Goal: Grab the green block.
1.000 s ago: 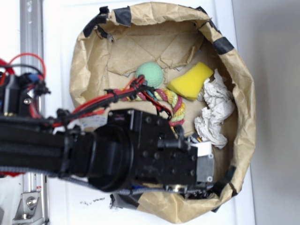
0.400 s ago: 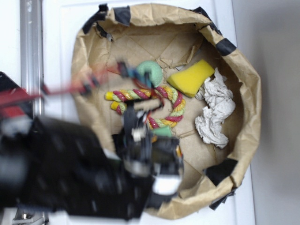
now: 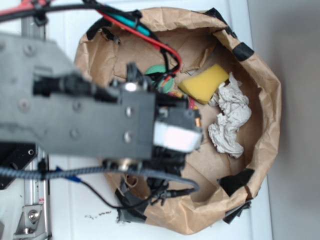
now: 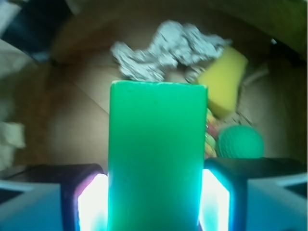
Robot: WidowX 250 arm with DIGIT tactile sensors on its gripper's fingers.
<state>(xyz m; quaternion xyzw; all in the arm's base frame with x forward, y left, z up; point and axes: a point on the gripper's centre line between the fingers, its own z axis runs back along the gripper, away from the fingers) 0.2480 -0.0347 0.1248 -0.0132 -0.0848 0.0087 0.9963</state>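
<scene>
Flat green rectangular block (image 4: 156,159) clamped upright between black gripper (image 4: 154,202) fingers (image 4: 89,202); no legible markings.

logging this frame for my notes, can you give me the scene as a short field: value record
held item: green block, clamped between the two fingers, sticking out past them
claw: claw shut on the block, one pad on each long side
container: brown paper bag with black tape on the rim
other contents: green ball, yellow sponge, crumpled paper, a bit of colored rope
exterior view: arm covers the block and most of the rope
task status: block appears grabbed
</scene>
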